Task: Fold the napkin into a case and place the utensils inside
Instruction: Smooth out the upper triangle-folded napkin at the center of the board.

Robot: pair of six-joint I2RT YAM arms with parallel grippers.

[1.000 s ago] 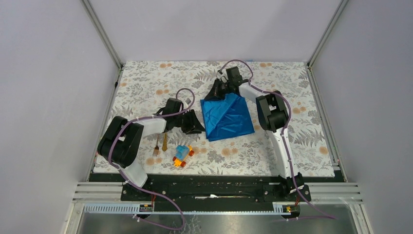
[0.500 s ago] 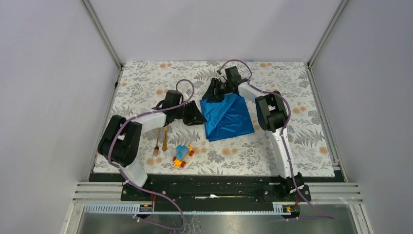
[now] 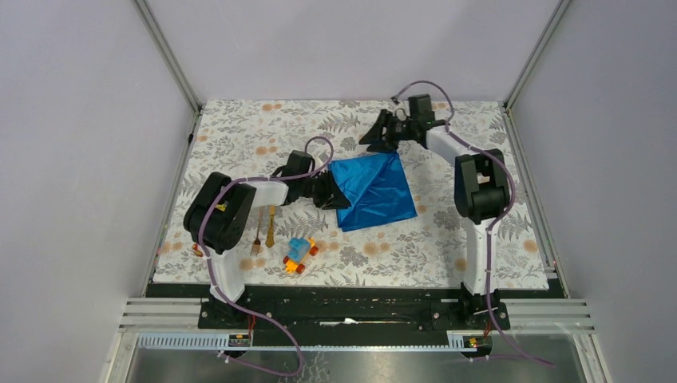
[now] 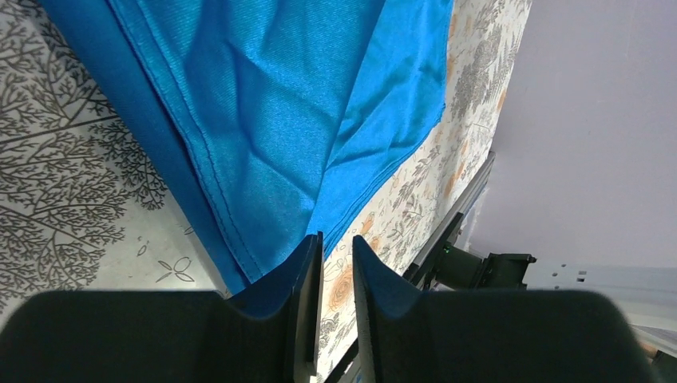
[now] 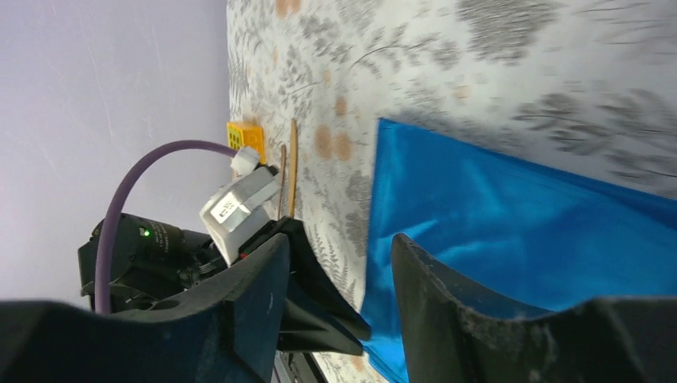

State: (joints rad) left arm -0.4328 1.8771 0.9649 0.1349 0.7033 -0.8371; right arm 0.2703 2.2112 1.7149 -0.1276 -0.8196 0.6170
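Top external: right gripper has released the napkin and pulled back far, jaws wide, empty. Napkin lies folded mid-table. Left gripper has reached its left edge, jaws nearly together; pinch unclear. Next fold likely. Fork and knife wait near-left.

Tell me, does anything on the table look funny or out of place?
Yes: a small blue-and-orange toy car sits near the front edge, beside the golden fork and knife. A toy looks odd next to cutlery and a blue napkin.
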